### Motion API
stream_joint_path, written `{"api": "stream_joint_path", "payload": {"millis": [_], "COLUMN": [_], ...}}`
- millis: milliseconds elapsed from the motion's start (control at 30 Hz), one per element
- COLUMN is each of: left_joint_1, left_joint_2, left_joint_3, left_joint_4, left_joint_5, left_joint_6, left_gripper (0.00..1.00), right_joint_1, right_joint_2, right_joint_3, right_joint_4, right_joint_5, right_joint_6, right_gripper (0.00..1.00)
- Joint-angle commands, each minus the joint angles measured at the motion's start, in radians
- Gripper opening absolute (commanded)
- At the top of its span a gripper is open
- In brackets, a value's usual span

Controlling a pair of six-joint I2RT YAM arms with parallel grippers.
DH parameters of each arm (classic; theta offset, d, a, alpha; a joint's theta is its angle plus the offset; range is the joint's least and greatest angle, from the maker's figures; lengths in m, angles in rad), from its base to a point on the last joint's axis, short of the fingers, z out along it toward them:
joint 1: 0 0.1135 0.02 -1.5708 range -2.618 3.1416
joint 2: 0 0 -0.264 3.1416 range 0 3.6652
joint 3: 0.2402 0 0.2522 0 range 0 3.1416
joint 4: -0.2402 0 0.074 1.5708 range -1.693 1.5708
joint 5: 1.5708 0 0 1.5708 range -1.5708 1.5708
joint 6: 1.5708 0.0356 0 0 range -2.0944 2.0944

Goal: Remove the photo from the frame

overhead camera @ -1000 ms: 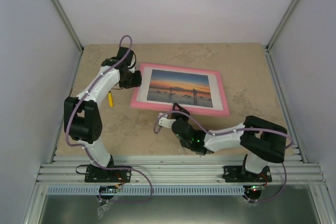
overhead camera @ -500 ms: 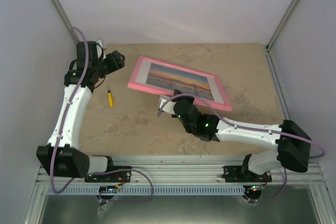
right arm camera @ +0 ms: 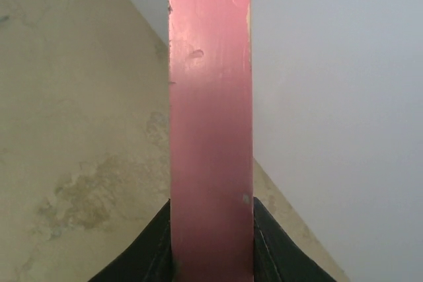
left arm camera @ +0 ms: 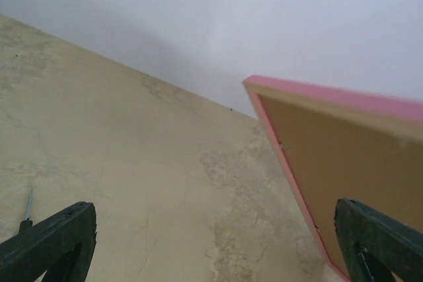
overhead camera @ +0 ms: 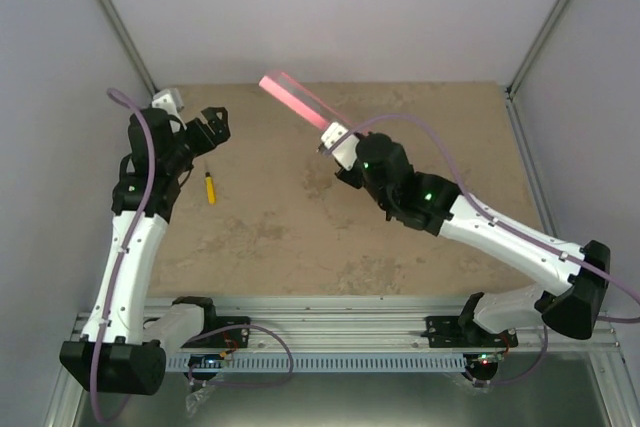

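Note:
The frame (overhead camera: 300, 99) is lifted off the table and stands nearly on edge, so the top view shows only a narrow pink strip. My right gripper (overhead camera: 335, 135) is shut on its near rail. In the right wrist view the pink rail (right arm camera: 210, 110) runs straight up between the black fingers (right arm camera: 149, 249) of my right gripper (right arm camera: 211, 229). My left gripper (overhead camera: 215, 125) hangs open to the left of the frame, apart from it. Its wrist view shows the frame's tan and brown back (left arm camera: 344, 156) beyond my left gripper (left arm camera: 218, 236). The photo is hidden.
A small yellow tool (overhead camera: 210, 188) lies on the beige table (overhead camera: 300, 237) just below my left gripper. Grey walls close in the back and both sides. The metal rail (overhead camera: 340, 332) with the arm bases runs along the near edge.
My right arm has raised the frame from about level above the table to nearly on edge, towards the back. My left gripper let go of the frame's left edge, drew back left and opened wide.

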State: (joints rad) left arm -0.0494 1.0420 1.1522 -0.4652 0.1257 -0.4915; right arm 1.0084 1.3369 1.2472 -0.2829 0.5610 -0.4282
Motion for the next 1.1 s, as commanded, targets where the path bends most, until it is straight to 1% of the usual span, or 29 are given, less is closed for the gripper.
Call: {"api": "stream_joint_path", "payload": {"millis": [0, 200, 333, 433, 500, 633, 733, 900, 1067], "left_joint_1": [0.005, 0.005, 0.005, 0.005, 0.005, 0.005, 0.005, 0.005, 0.005], "left_joint_2": [-0.015, 0.012, 0.030, 0.056, 0.072, 0.100, 0.123, 0.166, 0.201], "left_joint_3": [-0.045, -0.051, -0.061, -0.061, -0.059, -0.062, -0.067, -0.081, -0.126], "left_joint_4": [0.072, 0.068, 0.067, 0.050, 0.036, 0.021, 0.010, -0.006, -0.010], "left_joint_5": [0.026, 0.087, 0.129, 0.147, 0.164, 0.186, 0.204, 0.258, 0.285], "left_joint_6": [-0.001, 0.012, 0.019, 0.031, 0.044, 0.051, 0.046, 0.043, 0.023], "left_gripper": [1.00, 1.00, 1.00, 1.00, 1.00, 1.00, 1.00, 1.00, 1.00], "right_joint_1": [-0.055, -0.165, -0.269, -0.354, -0.414, -0.510, -0.569, -0.651, -0.718], "right_joint_2": [-0.047, -0.037, -0.057, -0.080, -0.092, -0.103, -0.096, -0.084, -0.058], "right_joint_3": [0.128, 0.217, 0.203, 0.152, 0.117, 0.047, -0.002, -0.131, -0.268], "right_joint_4": [0.037, -0.013, -0.002, 0.042, 0.077, 0.150, 0.190, 0.278, 0.426], "right_joint_5": [-0.129, -0.311, -0.441, -0.550, -0.649, -0.802, -0.887, -1.021, -1.096], "right_joint_6": [0.250, 0.475, 0.637, 0.764, 0.854, 0.990, 1.074, 1.186, 1.285], "right_gripper": [0.01, 0.00, 0.00, 0.00, 0.01, 0.01, 0.00, 0.00, 0.01]}}
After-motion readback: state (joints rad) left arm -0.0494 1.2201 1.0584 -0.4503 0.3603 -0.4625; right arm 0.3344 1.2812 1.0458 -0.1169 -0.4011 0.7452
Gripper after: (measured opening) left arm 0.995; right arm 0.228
